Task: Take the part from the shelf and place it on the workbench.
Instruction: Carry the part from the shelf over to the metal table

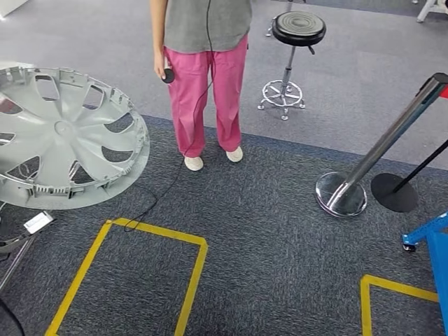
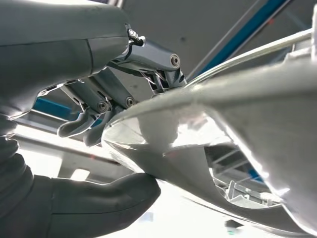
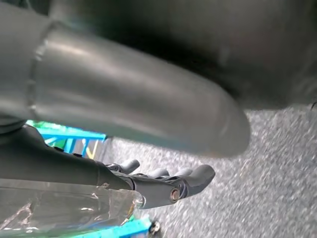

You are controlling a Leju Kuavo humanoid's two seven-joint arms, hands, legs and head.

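Carry step, I judge — the left hand (image 2: 112, 114) grips the silver part (image 1: 63, 136) by its rim, at nine o'clock in the head view; the right hand (image 3: 164, 181) hangs with fingers extended, empty — next, reach the workbench.

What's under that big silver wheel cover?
Under the wheel cover, the robot's left hand holds its edge, thumb below and fingers on top. Grey carpet lies beneath; the patch directly underneath is hidden.

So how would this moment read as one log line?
left hand: grips hubcap rim | right hand: holds nothing | person: standing ahead
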